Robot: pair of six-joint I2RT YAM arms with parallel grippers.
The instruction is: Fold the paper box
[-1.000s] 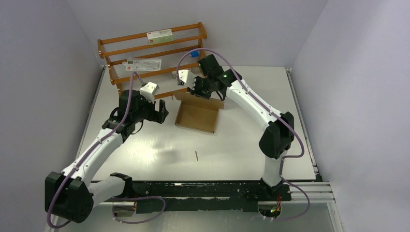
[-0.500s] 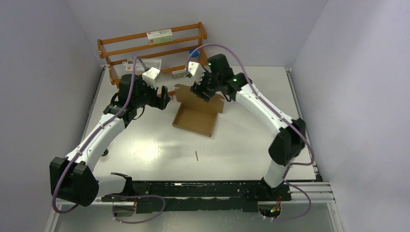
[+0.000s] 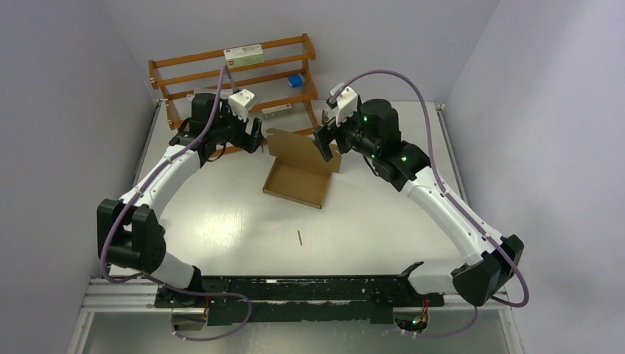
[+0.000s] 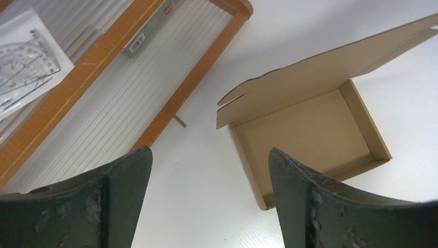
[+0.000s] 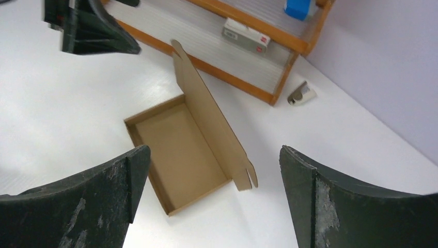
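Shallow brown cardboard mailer box point(image 3: 296, 184) sits far-centre on white table point(image 3: 221, 221), just near of orange wooden rack point(image 3: 193, 76). Tray open, lid flap raised along far edge, seemingly near upright. Left gripper point(image 3: 253, 139) is left of lid, right gripper point(image 3: 324, 144) right of it. Both jaws spread wide, gripping nothing.

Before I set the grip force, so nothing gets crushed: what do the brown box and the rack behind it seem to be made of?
Box: thin brown cardboard, matte and unprinted; die-cut edges and a creased, raised flap suggest it. Rack: probably wood, orange-brown, smooth finish; its shelves look like ribbed whitish plastic, less certain.
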